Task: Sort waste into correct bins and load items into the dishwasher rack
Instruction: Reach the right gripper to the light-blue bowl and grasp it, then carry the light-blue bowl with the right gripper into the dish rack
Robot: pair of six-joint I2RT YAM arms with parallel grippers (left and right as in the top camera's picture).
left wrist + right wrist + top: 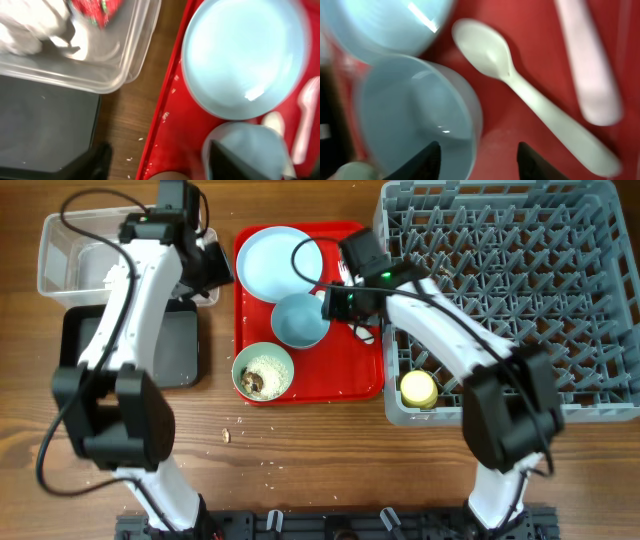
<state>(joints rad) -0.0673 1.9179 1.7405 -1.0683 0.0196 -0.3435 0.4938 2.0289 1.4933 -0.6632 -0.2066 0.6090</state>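
Both I see spread open, empty: right gripper [480, 152] by the white spoon [520, 85], left gripper [159, 152] over the red tray [172, 107] edge.

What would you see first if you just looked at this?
The bright red flat serving tray in the middle jumps out, with a light blue round plate at its far end. Right of it sits the big grey plastic grid rack, with a small yellow cup in its near left corner.
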